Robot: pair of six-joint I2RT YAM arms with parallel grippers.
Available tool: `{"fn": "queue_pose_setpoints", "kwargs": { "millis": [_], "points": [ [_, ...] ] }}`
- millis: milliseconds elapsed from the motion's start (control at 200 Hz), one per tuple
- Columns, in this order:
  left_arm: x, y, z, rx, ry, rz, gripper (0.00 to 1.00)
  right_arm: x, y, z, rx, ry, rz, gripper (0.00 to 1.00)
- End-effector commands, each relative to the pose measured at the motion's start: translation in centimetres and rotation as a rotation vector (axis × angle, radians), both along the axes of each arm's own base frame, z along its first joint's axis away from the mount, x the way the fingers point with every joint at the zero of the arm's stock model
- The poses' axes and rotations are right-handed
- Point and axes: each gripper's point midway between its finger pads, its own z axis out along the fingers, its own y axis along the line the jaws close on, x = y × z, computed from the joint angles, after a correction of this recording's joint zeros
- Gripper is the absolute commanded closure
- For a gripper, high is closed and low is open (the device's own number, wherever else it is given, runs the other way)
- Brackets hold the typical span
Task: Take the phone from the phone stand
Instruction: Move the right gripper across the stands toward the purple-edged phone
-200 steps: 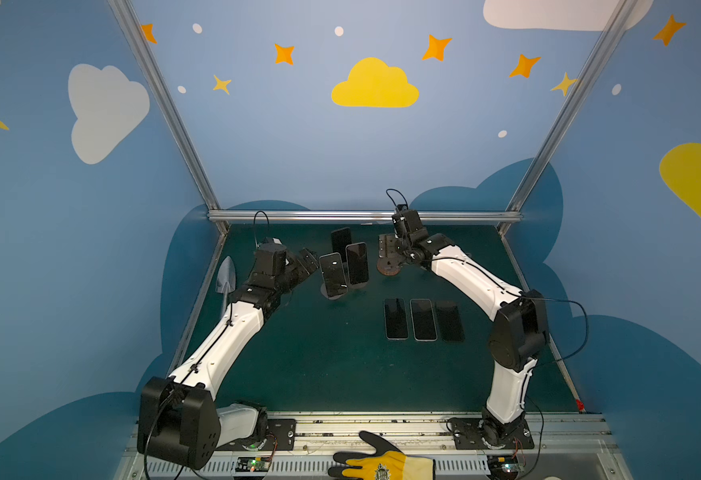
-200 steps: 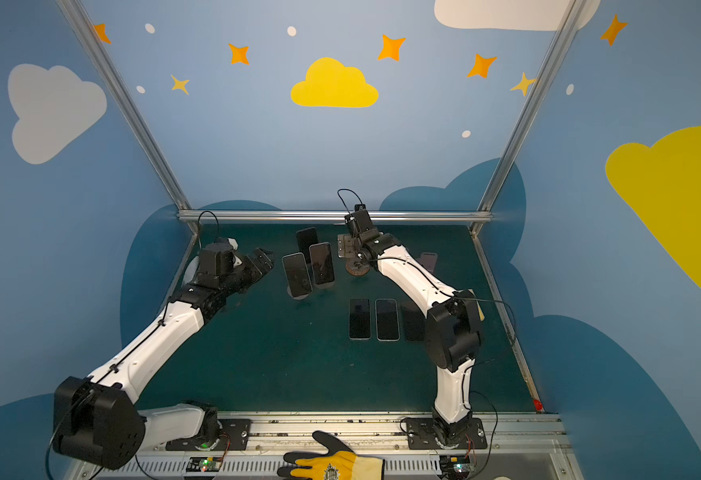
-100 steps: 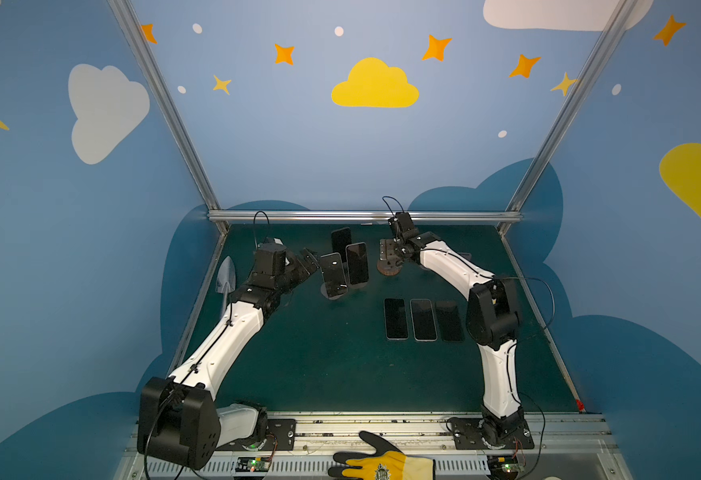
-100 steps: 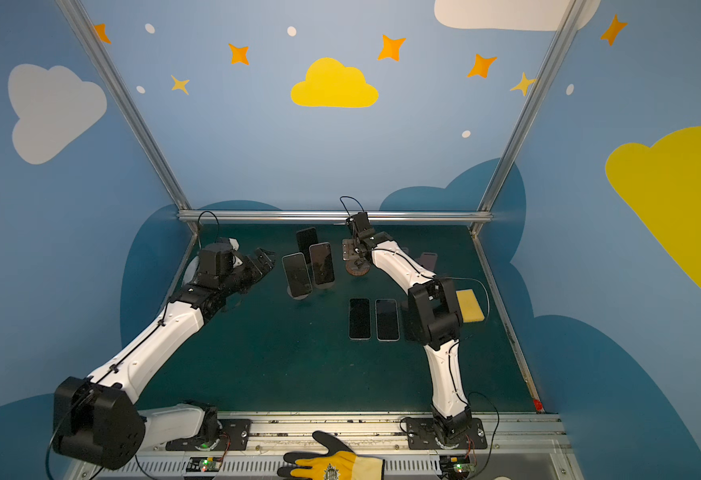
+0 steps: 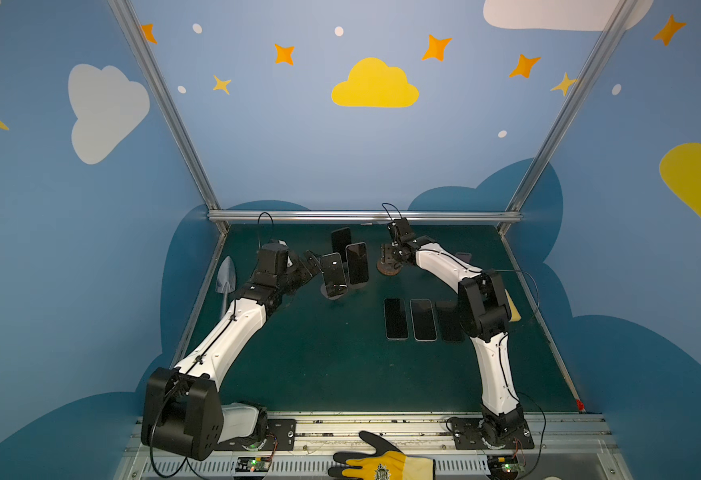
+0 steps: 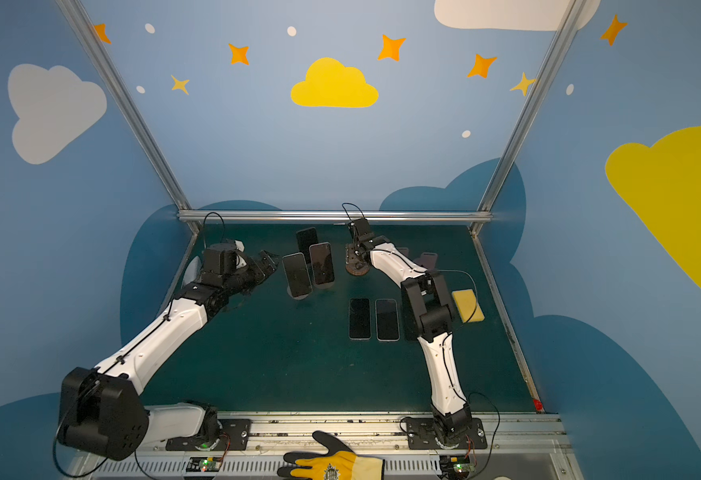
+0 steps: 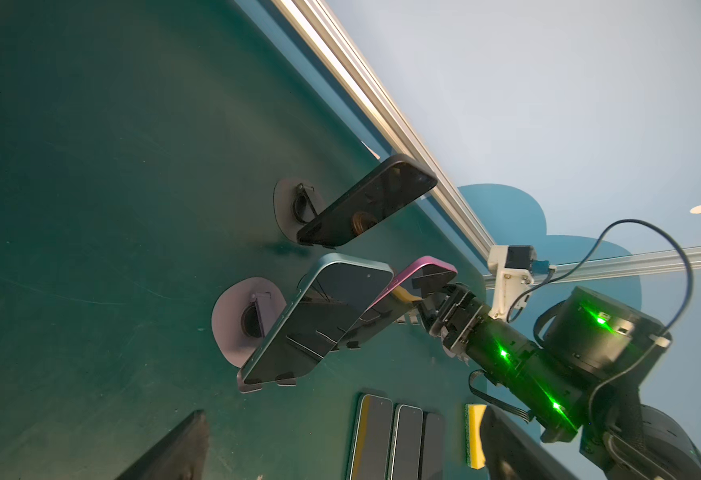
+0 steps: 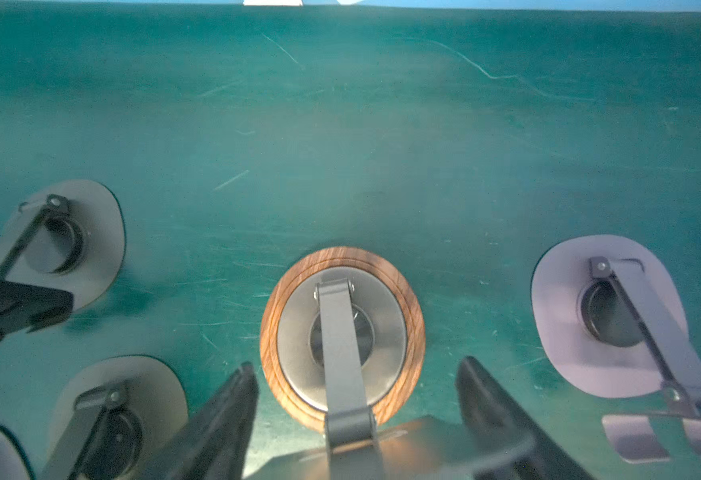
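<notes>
Upper centre, my right hand is to the right of the pink phone (not pinching it); slick, stiff glass, so hold its edges.

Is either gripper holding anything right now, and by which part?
Left gripper is open and holds nothing. Right gripper straddles the cradle of the wood-based stand; whether it grips it cannot be told.
</notes>
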Motion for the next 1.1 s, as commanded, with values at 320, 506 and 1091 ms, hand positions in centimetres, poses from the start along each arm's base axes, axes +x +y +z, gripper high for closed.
{"fn": "queue_pose_setpoints", "kwargs": {
  "millis": [320,506,1091],
  "points": [
    [0.6,0.1,1.8,-0.01,-0.05,-0.006,0.0,2.2,-3.5,2.6,-0.026,-0.081,-0.053,0.42],
    [0.6,0.0,1.6,-0.018,-0.041,-0.009,0.0,2.3,-4.7,2.6,-0.118,-0.076,-0.076,0.36],
    [0.1,1.3,2.9,0.006,-0.091,0.046,0.0,-0.2,-4.2,10.6,-0.179,-0.214,-0.03,0.09]
  ]
}}
